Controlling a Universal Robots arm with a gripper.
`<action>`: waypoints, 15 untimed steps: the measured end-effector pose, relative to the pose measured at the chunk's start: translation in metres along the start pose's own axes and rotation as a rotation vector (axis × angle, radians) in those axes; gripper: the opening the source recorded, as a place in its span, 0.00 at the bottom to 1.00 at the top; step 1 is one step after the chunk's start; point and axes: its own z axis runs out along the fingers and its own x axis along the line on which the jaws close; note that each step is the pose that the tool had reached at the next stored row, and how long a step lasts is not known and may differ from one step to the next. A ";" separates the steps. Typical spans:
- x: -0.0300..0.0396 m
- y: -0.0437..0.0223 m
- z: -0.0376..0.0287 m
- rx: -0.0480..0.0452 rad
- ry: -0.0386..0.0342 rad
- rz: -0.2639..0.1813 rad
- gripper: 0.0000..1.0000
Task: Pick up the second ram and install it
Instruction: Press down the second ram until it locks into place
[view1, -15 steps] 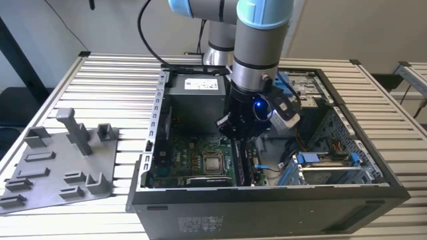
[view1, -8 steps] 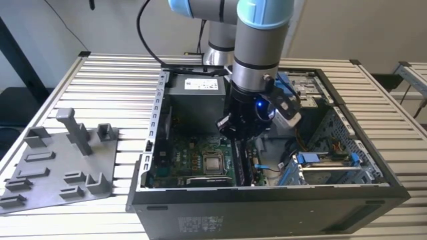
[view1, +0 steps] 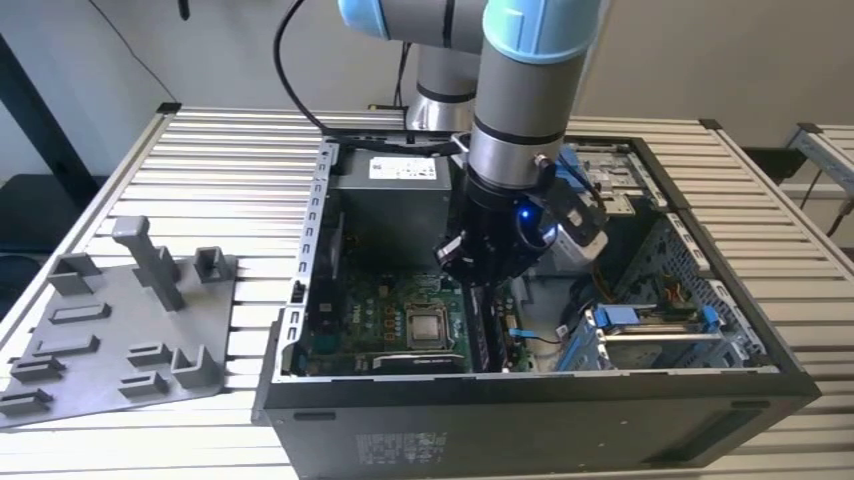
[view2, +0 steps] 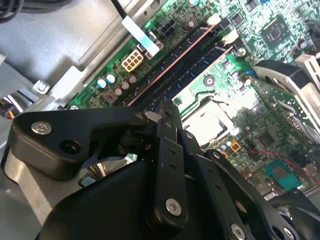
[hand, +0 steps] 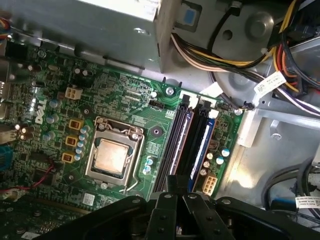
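**Item:** second ram, a long thin dark green-blue circuit-board stick, standing edge-on among the black memory slots of the green motherboard, inside the open black computer case on the ribbed metal tabletop

**Tool:** black linkage tool lowered into the case, fingers drawn together, tips at one end of the slot bank; whether they pinch the stick's edge cannot be told

**Nearby:** silver processor socket just beside the slots; yellow, black and white cable bundle near their far end; grey plastic holder tray with upright posts well apart, outside the case

**Hazards, as judged:**
- pressure at one end only could seat the stick tilted
- a misaligned notch could bend it
- the white end clips might not latch

**Writing:** white labels on cables and case, white lettering on the board; only "DELL" on the board legible enough to record
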 end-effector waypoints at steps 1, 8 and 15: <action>0.0000 0.0000 0.0000 0.0000 -0.0008 -0.009 0.11; 0.0001 -0.0001 0.0001 -0.0039 -0.0082 -0.099 0.11; 0.0021 0.0004 0.0009 -0.0222 -0.0182 -0.150 0.11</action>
